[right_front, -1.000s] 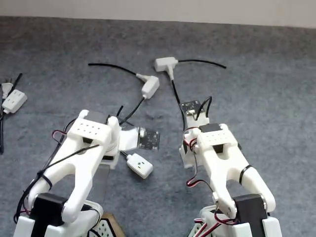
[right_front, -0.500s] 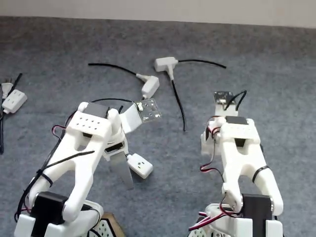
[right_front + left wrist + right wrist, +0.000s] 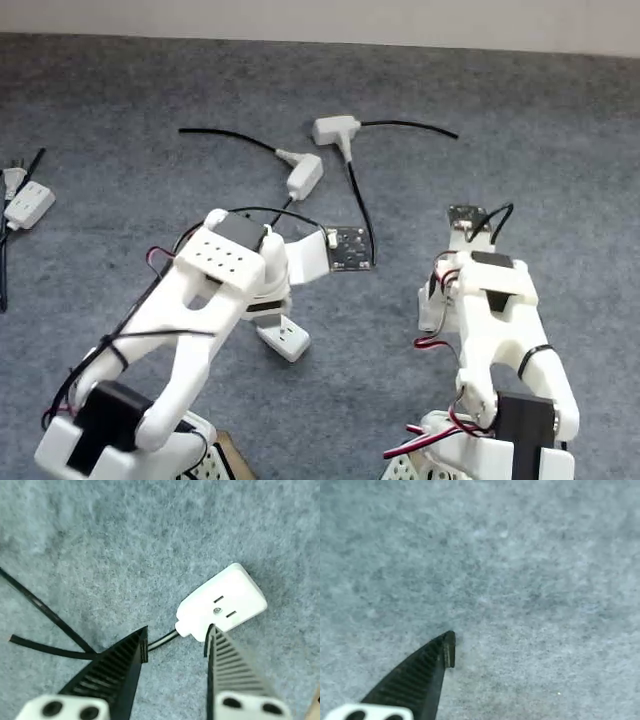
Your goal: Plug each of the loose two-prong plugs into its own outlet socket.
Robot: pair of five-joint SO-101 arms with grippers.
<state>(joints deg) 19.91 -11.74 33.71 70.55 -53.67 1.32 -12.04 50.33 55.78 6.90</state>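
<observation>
- Socket pickup is, by my judgement, the step in hand. My left gripper (image 3: 177,631) hangs over the white socket block (image 3: 222,609) with its jaws open and nothing between them.
- The block lies flat on the grey carpet (image 3: 560,150) with its two slots facing up. It sits just beside the end of my left arm (image 3: 215,290). One of my fingers crosses in front of its edge at the cord end, and the other stands off over bare carpet, so I straddle the cord stub rather than the body.
- The white plug (image 3: 305,176) on its black cord and the T-shaped plug (image 3: 335,130) lie farther out, well apart from the block. Each is seated in a white socket block, and I cannot make out their prongs.
- Another socket block (image 3: 28,204) lies at the far left edge.
- My right gripper (image 3: 449,651) hangs over bare carpet near the cord's end. It is open.
- Two plugs are in sockets already, so the task is well under way.
- The next move, as I see it, calls for centring my left jaws across the block's body before closing. The slots must stay uncovered, and my right arm would then need to fetch a plug.
</observation>
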